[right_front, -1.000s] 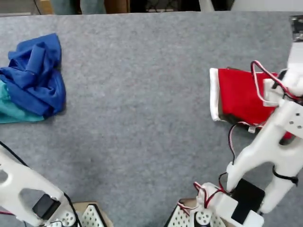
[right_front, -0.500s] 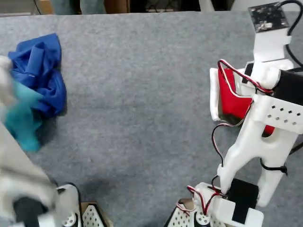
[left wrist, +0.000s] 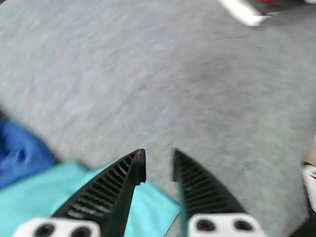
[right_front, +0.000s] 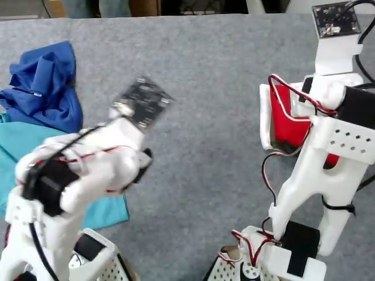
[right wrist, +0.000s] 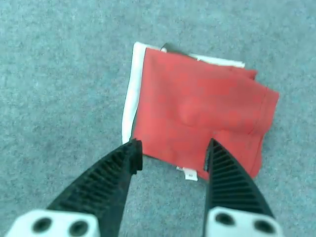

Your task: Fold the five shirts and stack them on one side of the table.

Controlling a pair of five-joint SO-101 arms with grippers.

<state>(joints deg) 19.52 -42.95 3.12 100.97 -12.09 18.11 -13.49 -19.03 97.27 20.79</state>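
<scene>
The teal shirt (right_front: 17,152) lies open and mostly flat on the near left part of the desk (right_front: 205,70), and the left arm covers part of it. Just behind it, the blue shirt (right_front: 44,88) sits in a crumpled heap and touches its far edge. On the right side, the red shirt (right wrist: 197,113) is already folded and rests on a white shirt (right wrist: 129,108), whose edge shows along one side.

The left tool (left wrist: 158,168) hangs well above a corner of the teal shirt. Its jaws are parted only a little, and bare desk shows between the tips, so I judge that it grips nothing. The right tool (right wrist: 170,153) hovers above the red shirt, partly open and empty.

All this cloth is light, soft and limp. It will sag and wrinkle when it is lifted, and it may drag on the rough grey surface. I think the best hold on the teal shirt is at a hem corner or a shoulder, pinching both layers together.
</scene>
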